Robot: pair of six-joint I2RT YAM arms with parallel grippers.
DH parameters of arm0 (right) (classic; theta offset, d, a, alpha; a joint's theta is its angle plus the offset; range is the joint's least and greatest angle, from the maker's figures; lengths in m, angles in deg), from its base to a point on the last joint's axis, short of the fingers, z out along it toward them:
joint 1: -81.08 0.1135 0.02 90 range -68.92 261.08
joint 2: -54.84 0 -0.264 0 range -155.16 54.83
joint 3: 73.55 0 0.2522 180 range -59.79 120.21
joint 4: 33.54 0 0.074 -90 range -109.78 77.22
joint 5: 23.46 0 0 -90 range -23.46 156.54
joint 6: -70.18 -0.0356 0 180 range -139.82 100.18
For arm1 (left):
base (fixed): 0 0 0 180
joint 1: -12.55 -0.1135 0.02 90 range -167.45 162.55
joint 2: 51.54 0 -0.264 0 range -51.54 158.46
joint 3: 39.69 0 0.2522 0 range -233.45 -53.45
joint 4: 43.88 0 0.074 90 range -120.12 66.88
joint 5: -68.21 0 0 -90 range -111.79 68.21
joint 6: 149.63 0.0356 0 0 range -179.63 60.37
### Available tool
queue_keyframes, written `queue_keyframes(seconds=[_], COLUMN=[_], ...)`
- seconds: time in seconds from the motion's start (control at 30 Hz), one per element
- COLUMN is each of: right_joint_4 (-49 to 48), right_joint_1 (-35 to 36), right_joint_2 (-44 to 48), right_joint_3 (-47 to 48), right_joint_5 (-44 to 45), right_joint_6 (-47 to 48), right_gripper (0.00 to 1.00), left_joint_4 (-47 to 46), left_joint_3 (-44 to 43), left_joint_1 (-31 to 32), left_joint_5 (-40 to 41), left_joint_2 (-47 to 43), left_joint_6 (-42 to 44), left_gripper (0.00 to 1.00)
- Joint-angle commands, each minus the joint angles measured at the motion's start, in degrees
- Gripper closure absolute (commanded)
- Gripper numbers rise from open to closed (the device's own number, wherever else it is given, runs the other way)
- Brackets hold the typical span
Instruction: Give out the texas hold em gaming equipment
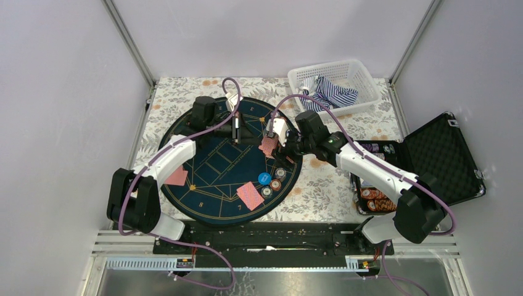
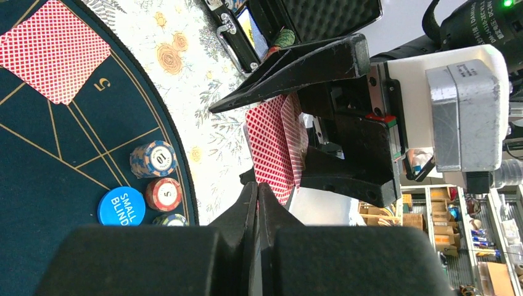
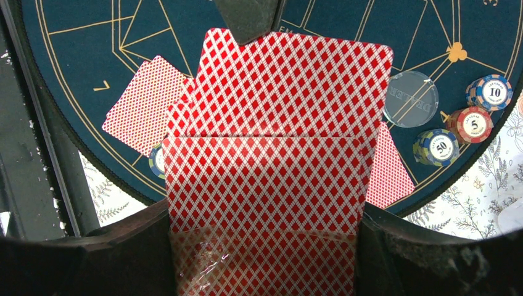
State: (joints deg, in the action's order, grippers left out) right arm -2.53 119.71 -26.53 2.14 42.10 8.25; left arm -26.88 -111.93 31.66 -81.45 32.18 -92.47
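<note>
Left tool [image 2: 257, 190] is pressed together right at the upper corner of the lead card [image 3: 296, 80]. I can't tell if the card is actually between the pads. Right tool [image 3: 262, 216] pinches the deck [image 3: 265, 185] by its side edges, above the right part of the navy mat [image 1: 216, 179], with the lead card standing proud of the rest. Dealt cards [image 1: 250, 196] lie face down on the mat, chip stacks [image 1: 275, 184] just beside them.

My read: cards are thin, light, slick and bendy. One slides off easily, but two can stick together. I'd take a corner or short edge with a light pinch and pull along the card's plane. Pulling across it risks a crease or dragging the neighbour out.
</note>
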Motion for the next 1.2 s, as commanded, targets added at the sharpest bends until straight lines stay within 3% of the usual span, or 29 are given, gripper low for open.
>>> queue_keyframes(seconds=[0.0, 0.07, 0.17, 0.2, 0.3, 0.43, 0.57, 0.9, 1.17], right_joint_4=[-2.6, -2.7, -2.6, -2.5, -2.6, -2.6, -2.4, -2.6, -2.7], right_joint_1=[0.5, 0.6, 0.6, 0.6, 0.5, 0.6, 0.6, 0.6, 0.5], right_joint_2=[1.1, 1.0, 0.9, 0.8, 0.7, 0.4, 0.4, 1.0, 1.1], right_joint_3=[1.3, 1.2, 1.3, 1.3, 1.3, 1.4, 1.6, 1.2, 0.9], right_joint_5=[0.1, 0.2, 0.2, 0.2, 0.2, -0.1, 0.1, 0.3, 0.4], right_joint_6=[0.2, 0.2, 0.2, 0.2, 0.2, 0.1, 0.1, 0.3, 0.4], right_gripper=[1.0, 1.0, 1.0, 1.0, 1.0, 1.0, 1.0, 1.0, 1.0], left_joint_4=[-1.5, -2.1, -4.5, -6.2, -6.8, -6.2, -5.2, -3.4, -3.8], left_joint_3=[0.0, 0.1, 1.0, 1.5, 1.6, 1.0, 0.5, 0.8, 2.0], left_joint_1=[-1.3, -1.6, -1.6, -1.7, -1.3, 0.6, 2.3, -0.4, -2.4], left_joint_5=[0.5, -0.4, -3.0, -3.4, -4.0, -3.0, -1.9, -0.4, -0.1], left_joint_2=[-1.9, -2.1, -2.6, -3.0, -3.1, -2.1, 0.1, -0.5, -2.0], left_joint_6=[1.0, 0.6, -1.2, -2.0, -2.8, -2.4, -2.0, -1.5, -1.7], left_gripper=[1.0, 0.97, 0.68, 0.63, 0.55, 0.52, 0.58, 0.96, 0.98])
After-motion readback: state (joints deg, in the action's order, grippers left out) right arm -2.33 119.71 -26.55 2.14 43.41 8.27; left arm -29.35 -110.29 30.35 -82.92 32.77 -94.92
